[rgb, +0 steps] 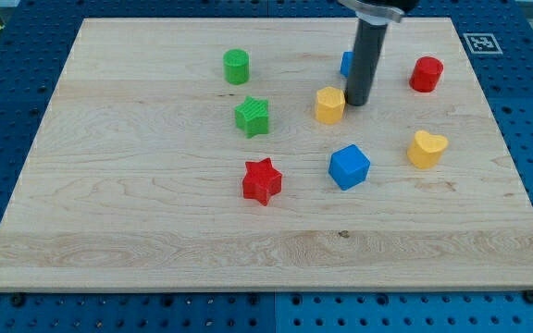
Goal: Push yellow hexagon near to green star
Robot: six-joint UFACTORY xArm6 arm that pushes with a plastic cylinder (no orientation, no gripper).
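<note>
Yellow hexagon (pixel 329 104) lies flat, right of green star (pixel 253 117), apart

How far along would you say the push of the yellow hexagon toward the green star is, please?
Done: my tip is placed at the yellow hexagon, on its side toward the view's right. In hand: the push toward the view's left. Left: a clear gap of bare board separates the hexagon from the green star.
</note>
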